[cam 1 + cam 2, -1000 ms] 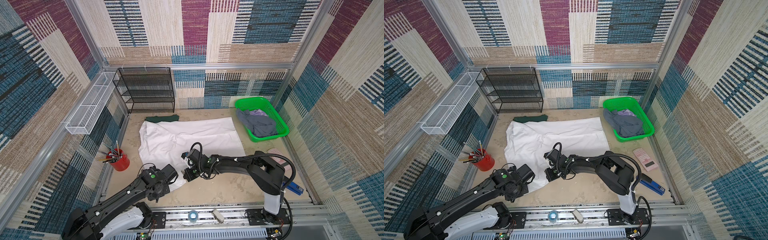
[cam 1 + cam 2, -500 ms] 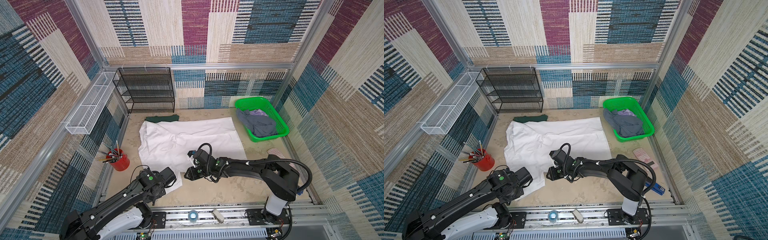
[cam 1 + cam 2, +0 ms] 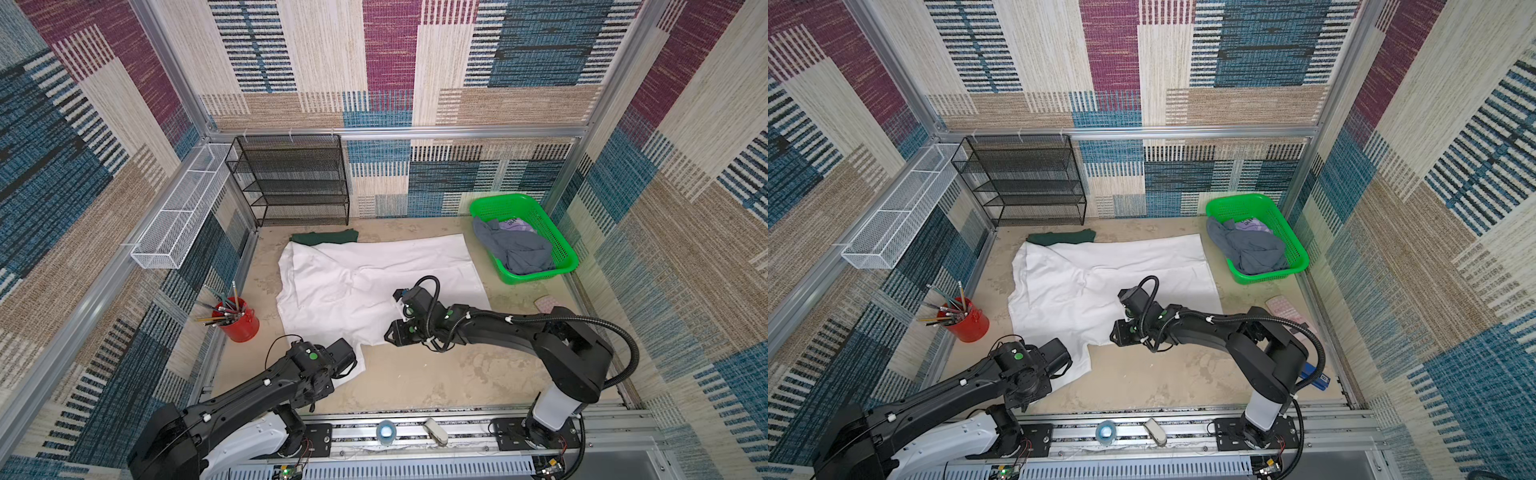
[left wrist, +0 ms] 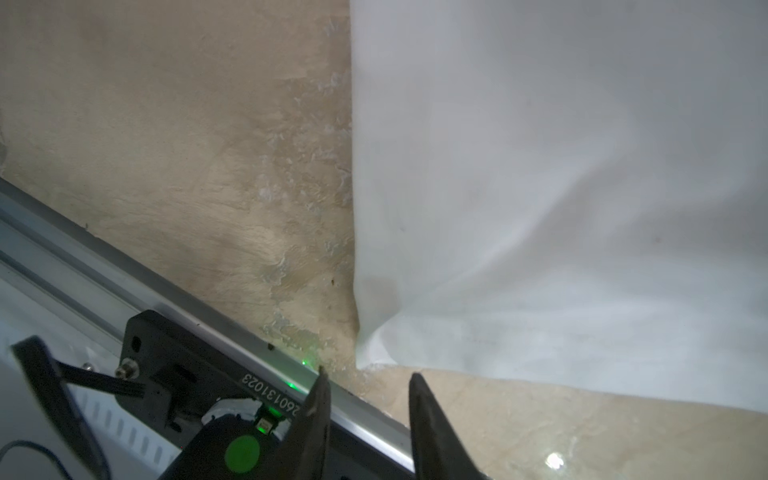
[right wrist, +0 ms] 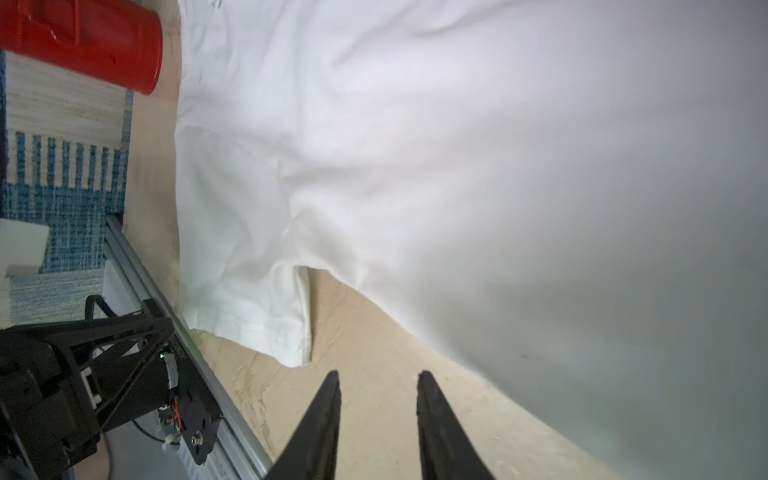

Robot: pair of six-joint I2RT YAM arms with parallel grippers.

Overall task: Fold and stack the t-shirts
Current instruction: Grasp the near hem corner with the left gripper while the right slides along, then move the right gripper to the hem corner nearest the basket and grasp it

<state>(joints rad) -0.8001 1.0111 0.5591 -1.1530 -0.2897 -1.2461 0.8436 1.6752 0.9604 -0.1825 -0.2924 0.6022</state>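
Covering mid-tabletop [image 3: 415, 374]: white t-shirt [image 3: 374, 282], spread flat and creased. Black mesh rack [image 3: 291, 178] at back edge. Green basket [image 3: 569, 257] in back right corner holds grey t-shirt [image 3: 519, 249]. Dark green t-shirt [image 3: 324, 237] meets white shirt's far edge. Red pencil cup [image 3: 241, 326] at left edge. Left gripper [image 4: 369, 376] and right gripper [image 5: 378, 374] sit at white shirt's front edge, fingers apart, empty; the left wrist hides part of the sleeve.

Walls [image 3: 390, 62] on 3 sides: woven patchwork panels in maroon, blue and beige, w/ alu frame [image 3: 395, 134]. Bench [image 3: 415, 374] is beige, worn, patchy. Black mesh rack [image 3: 291, 183] stands at back wall; white wire tray [image 3: 183, 208] hangs on left-side wall. Light is even, soft.
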